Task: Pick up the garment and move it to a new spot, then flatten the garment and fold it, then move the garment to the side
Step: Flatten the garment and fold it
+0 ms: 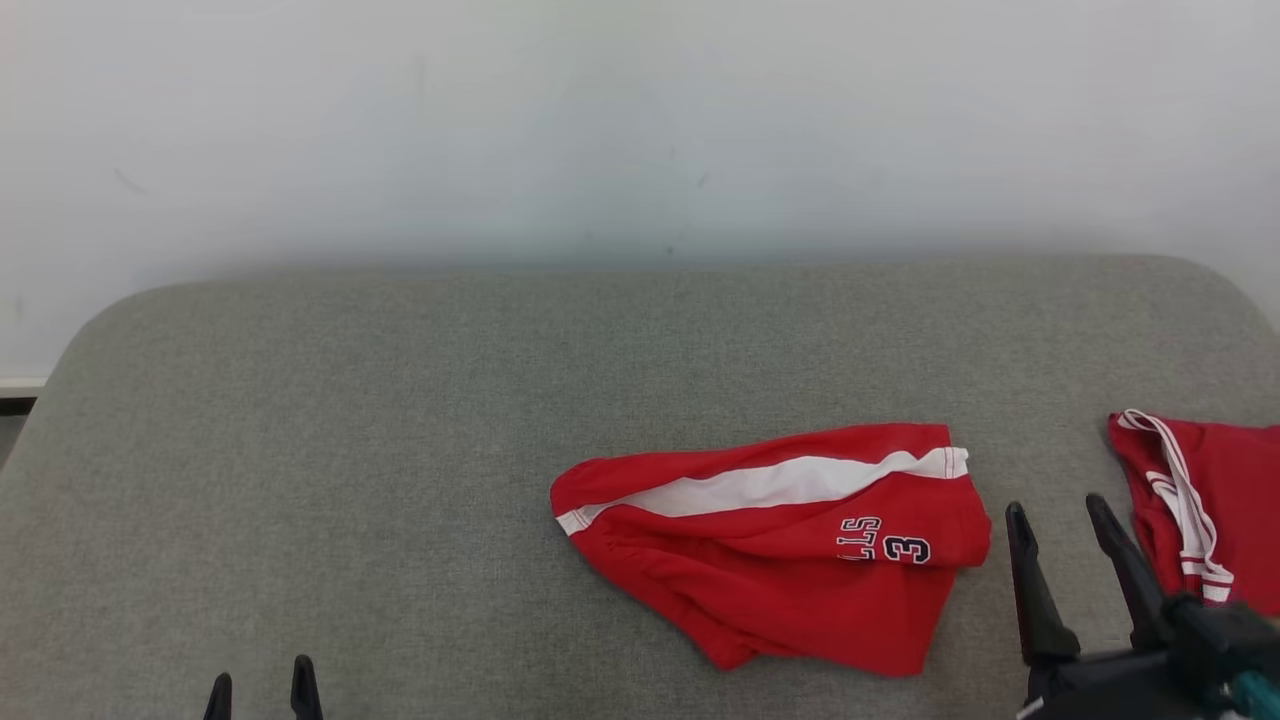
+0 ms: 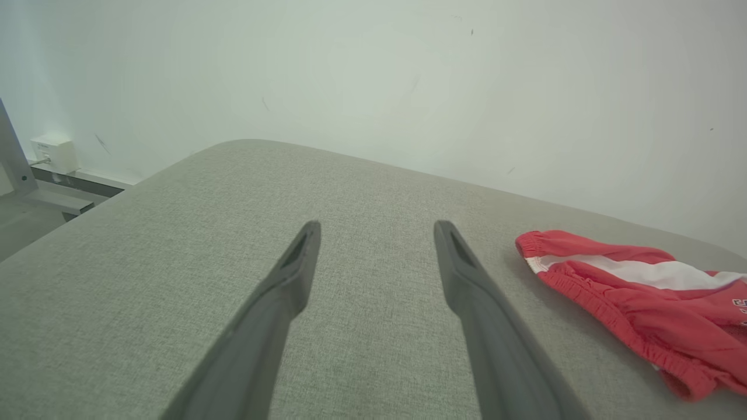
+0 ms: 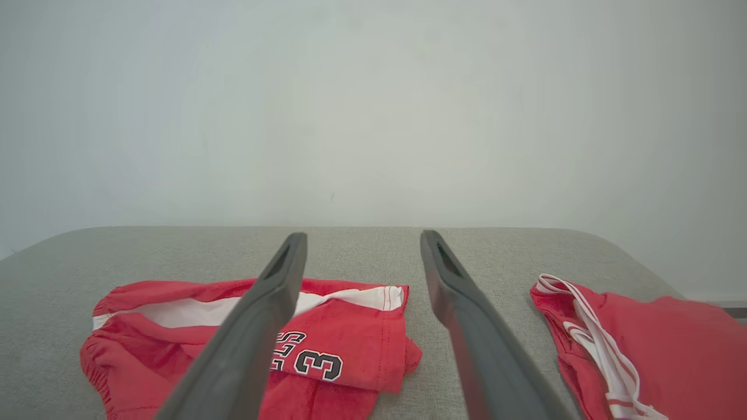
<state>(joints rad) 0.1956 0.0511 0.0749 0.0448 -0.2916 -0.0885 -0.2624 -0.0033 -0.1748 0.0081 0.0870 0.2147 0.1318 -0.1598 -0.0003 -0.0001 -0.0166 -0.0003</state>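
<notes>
My left gripper (image 1: 261,672) sits at 7 o'clock in the head view with only the two fingertips showing. The jaws are spread wide and hold nothing. In the left wrist view the left gripper (image 2: 376,224) hangs over bare grey upholstered surface (image 2: 175,280), fingers apart and nothing between them. A metal frame (image 2: 14,160) and a small white box (image 2: 55,153) stand at 9 o'clock of that view, beyond the surface edge. A white wall (image 1: 640,120) runs along 12 o'clock.

The red shorts (image 1: 780,560) lie on the surface at 4 o'clock of the head view, well apart from the left gripper. They lie bunched up and folded over on themselves. The elastic waistband points to 9 o'clock and the leg hem to 3 o'clock. A white side stripe (image 1: 770,485) runs along the top, and dark letters with a "3" (image 1: 905,548) sit near the hem.

My right gripper (image 1: 1056,505) is just at 3 o'clock of the shorts, close to the hem and not touching. Its jaws are parted and empty. In the right wrist view the right gripper (image 3: 363,235) points at the wall, with the shorts (image 3: 350,344) under and beside its left finger (image 3: 251,344).

A second red garment (image 1: 1235,500) with white striped trim lies at 3 o'clock of the right gripper. The frame edge cuts it off, and it lies apart from the shorts.
</notes>
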